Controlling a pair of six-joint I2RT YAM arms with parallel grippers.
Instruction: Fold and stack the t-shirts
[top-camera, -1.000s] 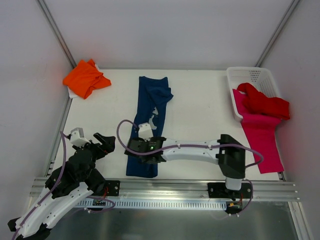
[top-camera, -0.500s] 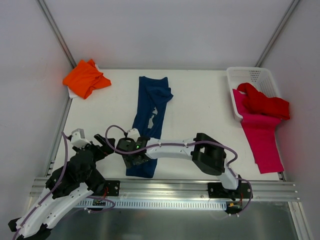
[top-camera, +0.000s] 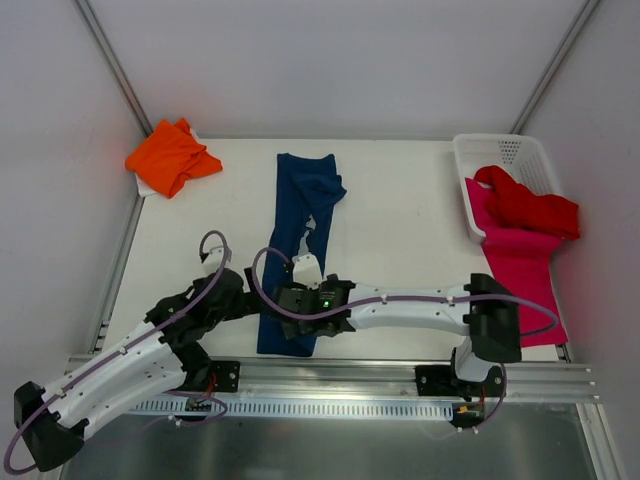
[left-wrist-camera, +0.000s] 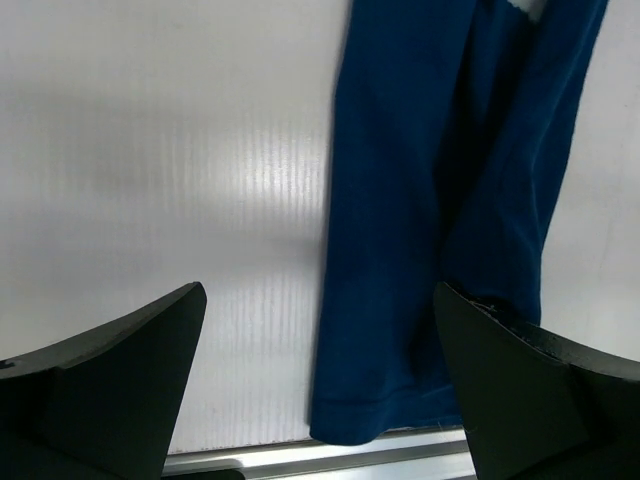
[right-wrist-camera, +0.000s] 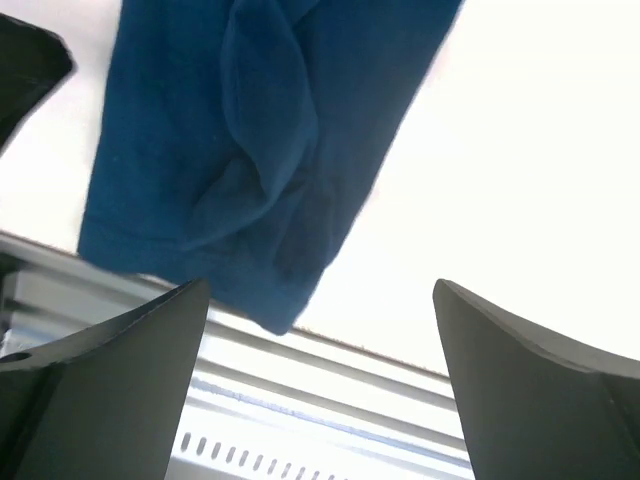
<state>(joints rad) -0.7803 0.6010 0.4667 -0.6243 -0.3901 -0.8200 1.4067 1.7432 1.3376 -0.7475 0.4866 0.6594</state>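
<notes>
Left hand (left-wrist-camera: 320, 292), right hand (right-wrist-camera: 320, 286) spread, four t-shirts (top-camera: 300, 250) (top-camera: 172, 157) (top-camera: 527, 205) (top-camera: 525, 278)

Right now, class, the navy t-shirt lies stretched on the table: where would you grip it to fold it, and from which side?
Probably its near hem, one corner per gripper, coming down from the near side. The navy t-shirt lies as a long strip running near to far, and the open left gripper and right gripper hang over that end.

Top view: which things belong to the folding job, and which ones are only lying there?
Belong to the job: navy t-shirt, orange t-shirt, red t-shirt, pink t-shirt.
Only lying there: white mesh basket; the red and pink ones drape over it.
</notes>
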